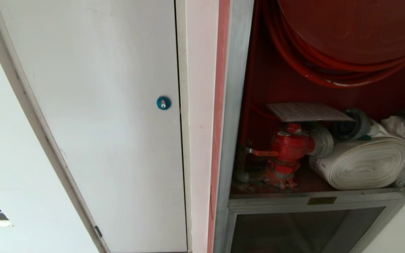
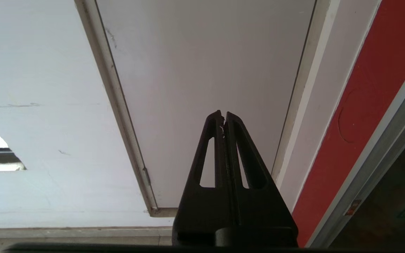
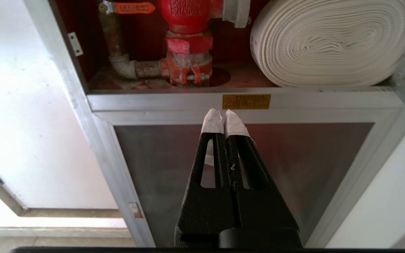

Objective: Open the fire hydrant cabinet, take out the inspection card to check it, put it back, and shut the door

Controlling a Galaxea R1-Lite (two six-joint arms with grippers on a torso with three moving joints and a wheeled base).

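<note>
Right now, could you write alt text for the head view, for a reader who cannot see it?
The fire hydrant cabinet stands open, showing a red valve, a rolled white hose and a red hose reel. The inspection card lies flat above the valve. A white door is on the left.

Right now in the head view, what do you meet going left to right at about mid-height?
White door → blue round lock → cabinet's aluminium frame post → red valve → rolled white hose.
</note>
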